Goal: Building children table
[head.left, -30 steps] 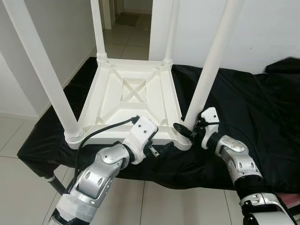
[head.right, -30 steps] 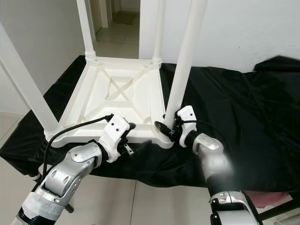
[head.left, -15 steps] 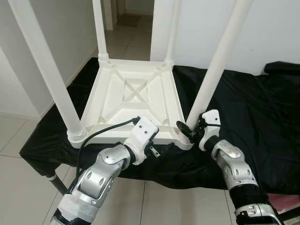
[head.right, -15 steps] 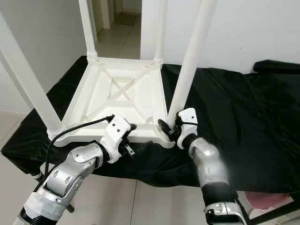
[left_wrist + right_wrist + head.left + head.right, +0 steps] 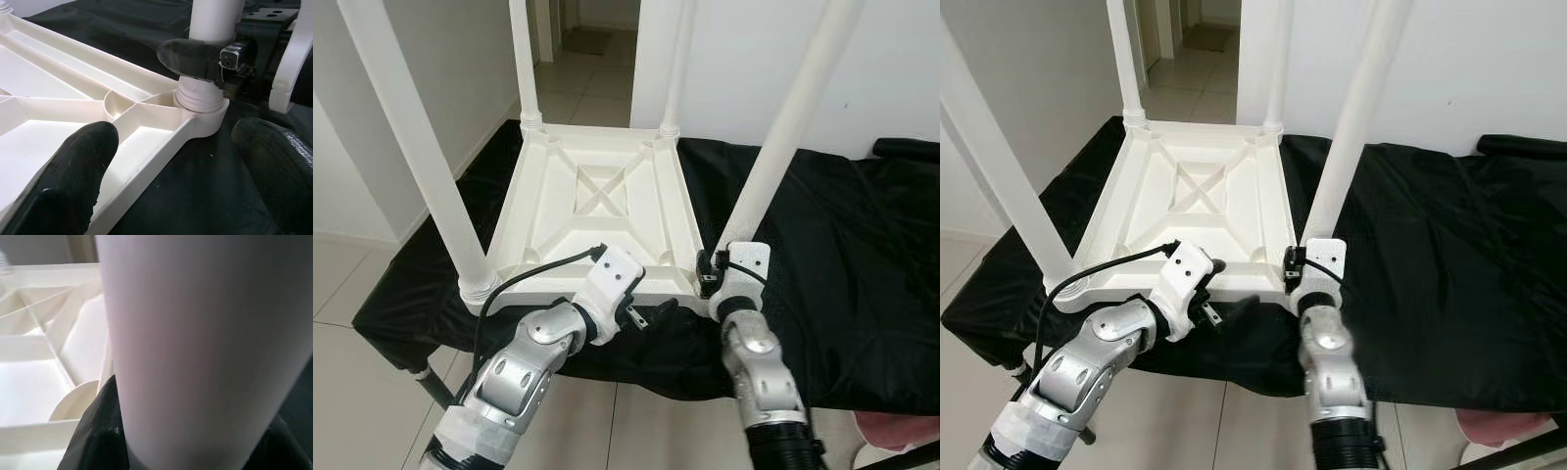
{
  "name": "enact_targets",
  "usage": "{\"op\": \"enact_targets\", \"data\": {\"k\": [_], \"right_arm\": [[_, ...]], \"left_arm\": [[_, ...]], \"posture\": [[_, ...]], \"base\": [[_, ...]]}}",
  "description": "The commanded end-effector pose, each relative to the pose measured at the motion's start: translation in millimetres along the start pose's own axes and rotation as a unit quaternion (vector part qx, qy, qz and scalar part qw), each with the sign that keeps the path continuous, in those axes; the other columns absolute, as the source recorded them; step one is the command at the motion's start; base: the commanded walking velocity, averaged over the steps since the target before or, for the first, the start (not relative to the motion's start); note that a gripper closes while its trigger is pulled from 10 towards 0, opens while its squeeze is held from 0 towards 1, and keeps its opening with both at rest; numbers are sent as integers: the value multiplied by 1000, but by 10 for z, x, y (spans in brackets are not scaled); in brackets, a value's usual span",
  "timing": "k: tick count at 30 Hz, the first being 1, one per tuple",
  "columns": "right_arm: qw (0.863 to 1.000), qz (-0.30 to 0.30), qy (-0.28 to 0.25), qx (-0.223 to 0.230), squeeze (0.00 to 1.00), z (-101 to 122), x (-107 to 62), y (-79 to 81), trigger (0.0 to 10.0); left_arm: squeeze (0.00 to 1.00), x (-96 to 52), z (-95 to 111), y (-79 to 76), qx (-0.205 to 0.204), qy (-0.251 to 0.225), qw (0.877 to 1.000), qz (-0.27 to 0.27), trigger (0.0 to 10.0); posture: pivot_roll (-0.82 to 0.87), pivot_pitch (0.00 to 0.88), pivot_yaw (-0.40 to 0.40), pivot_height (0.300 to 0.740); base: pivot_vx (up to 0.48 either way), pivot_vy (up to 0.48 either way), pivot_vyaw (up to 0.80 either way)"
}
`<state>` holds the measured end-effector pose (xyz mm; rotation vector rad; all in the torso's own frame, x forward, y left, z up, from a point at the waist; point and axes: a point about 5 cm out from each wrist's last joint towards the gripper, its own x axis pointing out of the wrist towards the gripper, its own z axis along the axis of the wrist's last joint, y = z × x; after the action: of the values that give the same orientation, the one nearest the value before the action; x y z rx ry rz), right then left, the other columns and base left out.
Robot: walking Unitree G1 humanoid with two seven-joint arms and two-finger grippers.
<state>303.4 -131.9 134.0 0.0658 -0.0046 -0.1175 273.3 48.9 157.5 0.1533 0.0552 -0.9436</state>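
White plastic table top (image 5: 597, 211) lies upside down on a black cloth (image 5: 832, 245) over a low stand, near the front edge. All four legs are standing in their corner sockets: two far ones (image 5: 525, 61) by the doorway, near-left leg (image 5: 416, 147), near-right leg (image 5: 790, 117). So the build looks nearly done; what's probably left is seating or tightening the near-right leg, then flipping the table upright. Can't tell from here whether any leg is fully home.

Right gripper (image 5: 205, 61) is at the base of the near-right leg, just above the ribbed collar, fingers closed round the leg; one finger (image 5: 188, 58) wraps its front in the left wrist view. Right forearm comes up almost straight from below, wrist bent toward the leg.

Left gripper (image 5: 641, 313) hovers at the near edge of the table top, just left of that corner, forearm angled up from lower left. Its fingers (image 5: 73, 171) are spread wide either side of the rim, holding nothing, apparently not touching it.
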Motion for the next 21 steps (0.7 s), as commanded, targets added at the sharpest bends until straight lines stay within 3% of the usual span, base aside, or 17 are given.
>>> {"op": "enact_targets", "data": {"k": [1, 5, 6, 8, 9, 15, 21], "right_arm": [[999, -6, 43, 6, 0, -163, -41, -16, 10000], [999, 15, 32, 19, 0, -103, -87, 46, 10000], [999, 14, 33, 17, 580, -105, -99, 51, 10000], [999, 13, 34, 16, 580, -107, -104, 53, 10000], [999, 34, 20, 19, 1000, -69, -109, 59, 10000], [998, 51, 5, 37, 1000, -5, -112, 23, 10000], [994, 106, -2, 13, 1000, 27, -90, -183, 10000]], "left_arm": [[0, 6, -7, 4, 1, 2, 1000, -6, 10000], [0, 4, -7, 1, 1, 3, 1000, -7, 10000], [0, 3, -3, 4, 1, 3, 1000, -7, 10000], [0, 3, -1, 6, 1, 3, 1000, -7, 10000], [0, 0, -1, 24, 1, 3, 1000, -4, 10000], [0, -2, 1, 28, 2, 3, 1000, -4, 10000], [0, -4, -2, 27, 2, 5, 1000, -5, 10000]], "posture": [[-7, 0, -14, 740], [-7, 0, -10, 740], [-7, 0, -8, 740], [-7, 0, -8, 740], [-9, 0, -6, 740], [-11, 1, -4, 740], [-11, 1, -4, 740]], "base": [[0, 0, 0], [0, 0, 0], [0, 0, 0], [0, 0, 0], [0, 0, 0], [0, 0, 0], [0, 0, 0]]}}
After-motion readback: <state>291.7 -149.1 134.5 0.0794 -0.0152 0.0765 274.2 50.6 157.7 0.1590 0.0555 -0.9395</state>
